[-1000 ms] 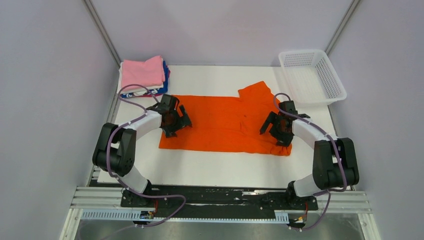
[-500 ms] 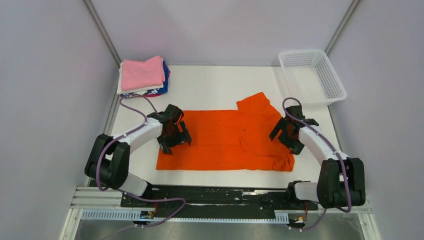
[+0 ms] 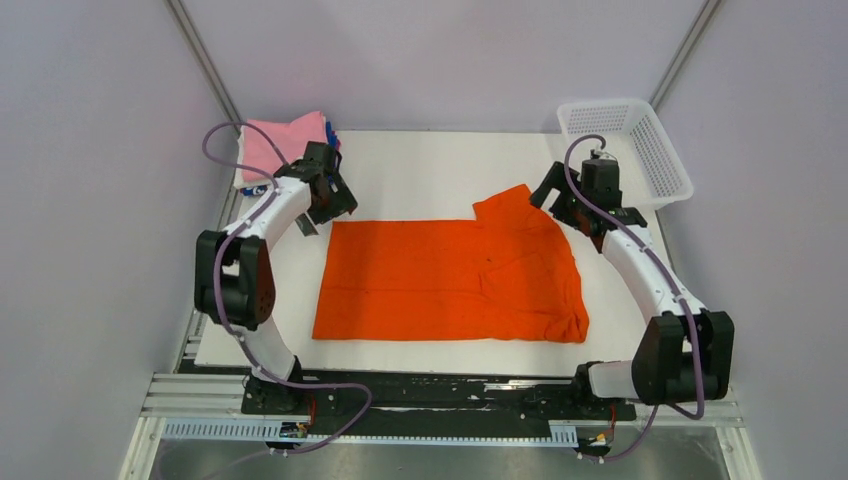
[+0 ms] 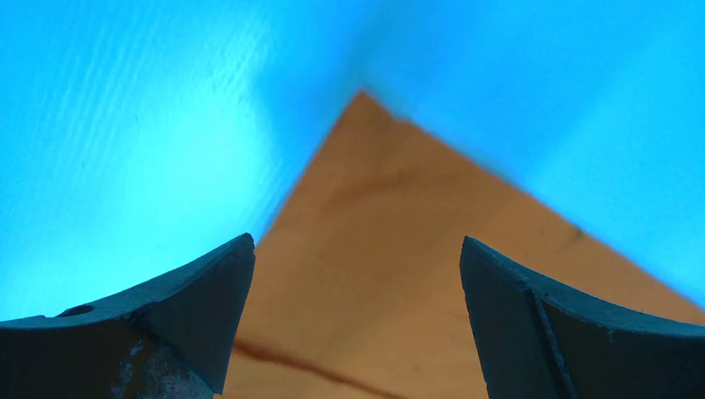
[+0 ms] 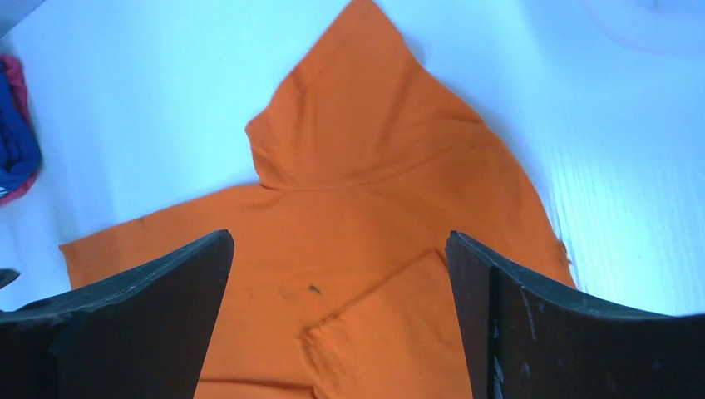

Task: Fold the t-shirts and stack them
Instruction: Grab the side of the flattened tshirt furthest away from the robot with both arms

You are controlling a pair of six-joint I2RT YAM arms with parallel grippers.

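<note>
Left pincer (image 4: 357, 239) and right pincer (image 5: 337, 234), both wide and empty, over the flat, creased orange t-shirt (image 3: 440, 280)

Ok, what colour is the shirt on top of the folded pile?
The top shirt is pink, best seen in the top external view.

We see a bright orange t-shirt (image 3: 450, 280) lying flat in the middle of the picture, spread out sideways. One short sleeve (image 3: 510, 205) sticks up at its top right, and its lower right corner is a bit crumpled. In the upper left sits a small pile of folded shirts (image 3: 266, 155), with a pink shirt (image 3: 285, 135) on top and a bit of a blue shirt (image 3: 331, 130) peeking out.
</note>
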